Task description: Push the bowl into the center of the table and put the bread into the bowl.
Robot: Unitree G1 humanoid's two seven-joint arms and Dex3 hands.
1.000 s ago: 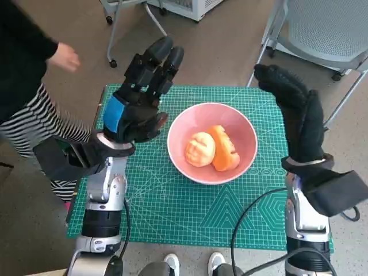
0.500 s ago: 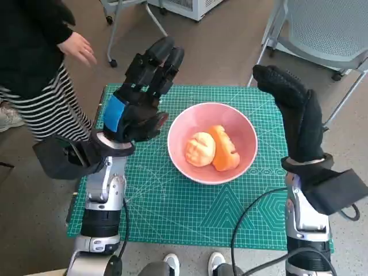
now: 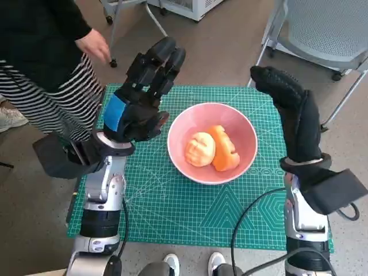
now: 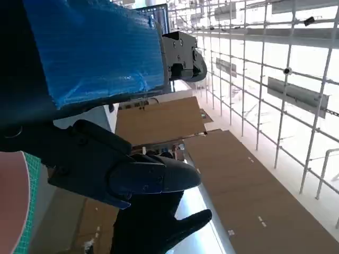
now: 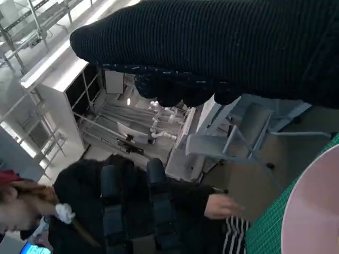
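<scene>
A pink bowl [image 3: 198, 118] sits near the middle of the green cutting mat [image 3: 172, 201]. Two orange pieces of bread [image 3: 211, 148] lie inside it, side by side. My left hand [image 3: 141, 98] is raised left of the bowl, fingers spread and empty. My right hand [image 3: 293, 112] is raised right of the bowl, fingers extended, holding nothing. The bowl's pink rim [image 5: 310, 211] shows in the right wrist view and a sliver of the rim [image 4: 9, 206] in the left wrist view. My left hand [image 5: 135, 211] appears across from the right wrist camera.
A person [image 3: 40, 63] in a black top and striped skirt stands at the table's far left, one hand [image 3: 95, 45] held over the corner. A grey chair [image 3: 322, 29] stands at the back right. A black cable [image 3: 253, 210] crosses the mat near my right arm.
The person has stepped closer to the table, with the hand moving right toward the mat's corner. Both my hands, the bowl and the bread have stayed put.
</scene>
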